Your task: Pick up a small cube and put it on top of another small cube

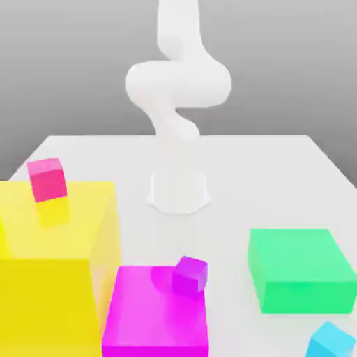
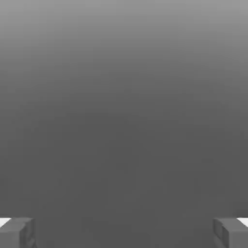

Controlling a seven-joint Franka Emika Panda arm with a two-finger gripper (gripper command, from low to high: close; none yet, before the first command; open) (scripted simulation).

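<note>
Claw stood wide open and empty, aimed at blank grey, well apart from the small matte light-blue cube on the white desk; it should descend squarely.

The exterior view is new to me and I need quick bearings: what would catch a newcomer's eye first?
The big yellow block at the exterior view's left dominates, with a small pink cube on its top. Beside it a large magenta block carries a small purple cube near its far corner. The white arm rises at the table's middle, a green block lies at the right, and the small cyan cube sits at the near right corner.
</note>
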